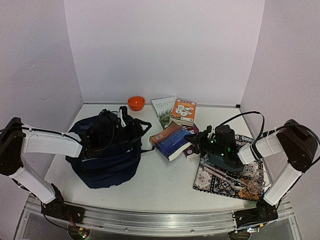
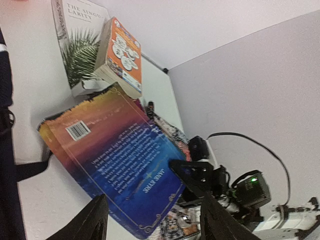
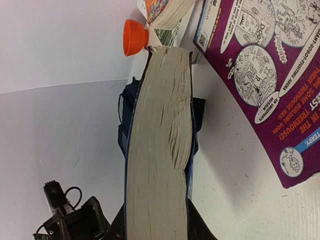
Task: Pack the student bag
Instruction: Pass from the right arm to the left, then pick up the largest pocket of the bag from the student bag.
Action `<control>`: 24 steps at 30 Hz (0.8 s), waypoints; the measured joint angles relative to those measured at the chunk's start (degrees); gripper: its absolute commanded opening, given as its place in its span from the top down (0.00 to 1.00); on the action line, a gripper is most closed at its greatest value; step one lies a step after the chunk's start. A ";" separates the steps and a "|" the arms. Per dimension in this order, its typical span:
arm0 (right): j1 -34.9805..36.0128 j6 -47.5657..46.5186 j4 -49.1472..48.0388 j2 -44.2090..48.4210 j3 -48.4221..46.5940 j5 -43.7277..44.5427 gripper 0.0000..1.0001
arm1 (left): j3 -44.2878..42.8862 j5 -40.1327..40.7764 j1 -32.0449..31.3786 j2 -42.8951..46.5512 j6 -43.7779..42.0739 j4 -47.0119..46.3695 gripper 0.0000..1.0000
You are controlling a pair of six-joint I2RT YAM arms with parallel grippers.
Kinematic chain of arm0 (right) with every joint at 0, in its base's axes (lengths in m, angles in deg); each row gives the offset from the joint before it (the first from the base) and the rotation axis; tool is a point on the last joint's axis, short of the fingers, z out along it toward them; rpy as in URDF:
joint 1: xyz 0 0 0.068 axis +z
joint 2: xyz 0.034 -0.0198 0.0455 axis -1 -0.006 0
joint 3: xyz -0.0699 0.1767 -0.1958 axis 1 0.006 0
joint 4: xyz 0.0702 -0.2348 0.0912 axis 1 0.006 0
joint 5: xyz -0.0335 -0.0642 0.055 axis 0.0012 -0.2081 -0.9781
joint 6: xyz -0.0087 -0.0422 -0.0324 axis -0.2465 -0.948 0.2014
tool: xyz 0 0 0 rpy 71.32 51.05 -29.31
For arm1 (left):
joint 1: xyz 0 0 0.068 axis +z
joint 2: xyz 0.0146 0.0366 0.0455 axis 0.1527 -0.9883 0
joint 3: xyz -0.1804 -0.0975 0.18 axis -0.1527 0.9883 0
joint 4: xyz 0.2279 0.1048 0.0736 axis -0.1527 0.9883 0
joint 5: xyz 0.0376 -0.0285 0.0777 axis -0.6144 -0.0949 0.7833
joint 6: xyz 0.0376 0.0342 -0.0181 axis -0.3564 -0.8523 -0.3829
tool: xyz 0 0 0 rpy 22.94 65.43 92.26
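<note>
Currently the student bag (image 1: 107,155) sits on the left half of the white surface (image 1: 160,180), slumped upright with its black straps bunched at the top. The left arm reaches across to it. The left claw (image 2: 154,197) hangs over the bag's top with its jaws spread wide and nothing between them. In the left wrist view its two dark fingers (image 2: 97,220) frame only the books beyond.

Close beside the bag on its right, a blue paperback (image 1: 170,141) with a sunset-coloured cover lies at a slant. The right claw (image 1: 196,141) is closed on the edge of this book that faces away from the bag. In the right wrist view the pale block of pages runs straight up from between its fingers, one on each side. A purple comic book (image 3: 265,75) lies flat on the surface partly under the paperback.

Further back, a white book with a palm leaf on its cover (image 1: 164,107) leans against the rear wall. An orange book (image 1: 183,111) rests partly on top of it. An orange bowl (image 1: 136,102) stands to their left, behind the bag.

At the right front, under the right arm, a patterned mat (image 1: 220,182) carries a dark oval object and a few small clear items that I cannot tell apart.
</note>
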 measured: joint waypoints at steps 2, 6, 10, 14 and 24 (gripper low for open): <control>-0.01 -0.72 0.73 0.05 0.00 -0.67 1.00 | -2.49 1.65 0.10 1.74 -5.64 8.43 0.36; -0.01 -2.36 1.21 0.71 -0.02 -2.18 1.00 | -4.07 3.96 0.13 5.74 -14.37 22.57 0.37; -0.01 -3.39 1.11 1.26 -0.51 -3.32 1.00 | -5.97 4.66 0.14 7.60 -20.98 35.05 0.39; -0.01 -3.66 0.97 1.29 -1.06 -4.11 1.00 | -8.54 4.50 0.14 7.33 -26.14 45.28 0.40; -0.61 -4.24 1.00 1.29 -1.46 -5.28 1.00 | -11.56 1.82 0.14 1.09 -34.04 59.78 0.43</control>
